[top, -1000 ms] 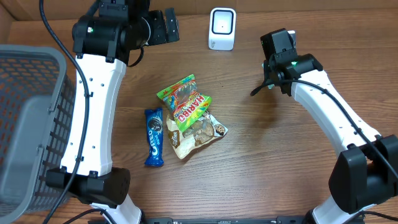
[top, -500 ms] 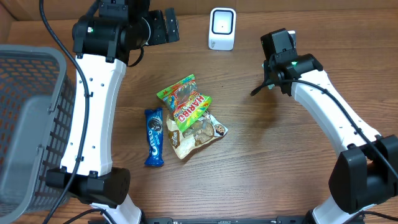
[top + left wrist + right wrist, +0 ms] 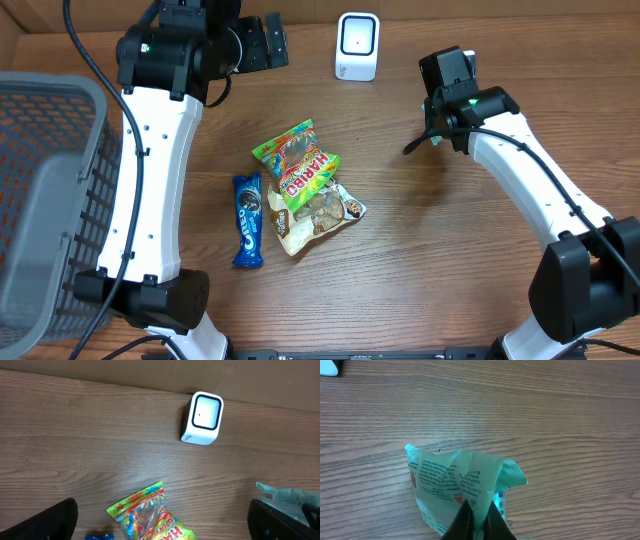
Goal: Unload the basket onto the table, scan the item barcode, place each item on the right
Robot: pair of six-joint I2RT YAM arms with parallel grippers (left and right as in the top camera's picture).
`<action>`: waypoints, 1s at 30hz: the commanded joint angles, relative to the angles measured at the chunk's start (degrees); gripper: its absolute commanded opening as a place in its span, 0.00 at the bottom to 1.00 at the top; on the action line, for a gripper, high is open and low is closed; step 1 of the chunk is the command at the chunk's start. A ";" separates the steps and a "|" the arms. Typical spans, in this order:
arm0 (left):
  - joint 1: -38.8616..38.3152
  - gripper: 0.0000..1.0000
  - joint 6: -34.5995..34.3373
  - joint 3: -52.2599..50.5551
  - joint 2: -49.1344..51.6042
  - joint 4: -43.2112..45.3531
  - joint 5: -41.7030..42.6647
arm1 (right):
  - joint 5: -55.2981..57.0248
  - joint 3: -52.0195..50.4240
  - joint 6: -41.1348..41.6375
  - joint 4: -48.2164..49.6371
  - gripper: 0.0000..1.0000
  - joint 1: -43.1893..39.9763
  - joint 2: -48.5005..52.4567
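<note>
We find the right tool (image 3: 475, 509) clenched on a fold of the pale green packet (image 3: 457, 477), which spreads just ahead of it over bare tabletop (image 3: 560, 420). The white scanner (image 3: 357, 45) stands to the packet's left near the far edge, apart from it, and beyond the scanner the left tool (image 3: 262, 42) is fully released, grasping nothing. Open wood lies around the packet; the snack bags (image 3: 305, 185) sit mid-table and the wire basket (image 3: 40, 200) at the left edge.

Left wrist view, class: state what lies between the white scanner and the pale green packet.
Only bare wooden table separates the scanner from the packet, shown in the left wrist view.
</note>
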 commanded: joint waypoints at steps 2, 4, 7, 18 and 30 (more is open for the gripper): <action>-0.13 1.00 -0.59 1.07 -1.44 0.07 0.22 | 1.27 2.16 0.00 0.37 0.04 -0.15 -1.88; -0.13 1.00 -0.59 1.07 -1.44 0.07 0.22 | 1.27 2.16 0.00 0.37 0.04 -0.15 -1.88; -0.13 1.00 -0.59 1.07 -1.44 0.07 0.22 | 1.27 2.16 0.00 0.37 0.04 -0.15 -1.88; -0.13 1.00 -0.59 1.07 -1.44 0.07 0.22 | 1.27 2.16 0.00 0.31 0.04 -0.15 -1.88; -0.13 1.00 -0.59 1.07 -1.44 0.07 0.22 | 4.59 2.16 -3.23 10.21 0.04 -0.15 -1.88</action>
